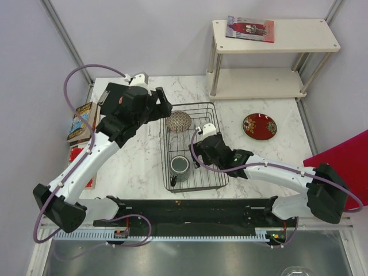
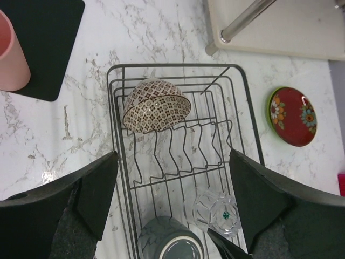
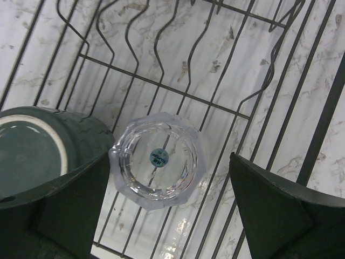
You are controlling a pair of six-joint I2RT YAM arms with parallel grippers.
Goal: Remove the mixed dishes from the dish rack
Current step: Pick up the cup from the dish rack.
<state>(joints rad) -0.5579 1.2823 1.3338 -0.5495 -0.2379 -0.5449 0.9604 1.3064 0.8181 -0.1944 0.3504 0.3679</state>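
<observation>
The black wire dish rack sits mid-table. It holds a speckled bowl on its side at the far end, a dark grey mug and an upside-down clear glass. My right gripper is open, its jaws on either side of the glass and not touching it; the mug is beside the left finger. My left gripper is open and empty above the rack, near the bowl. The red plate lies right of the rack, with a green rim under it. The pink cup stands on a black mat.
A two-tier beige shelf stands at the back right with a booklet on top. Books lie at the table's left edge. A red panel is at the right. A black rail runs along the near edge.
</observation>
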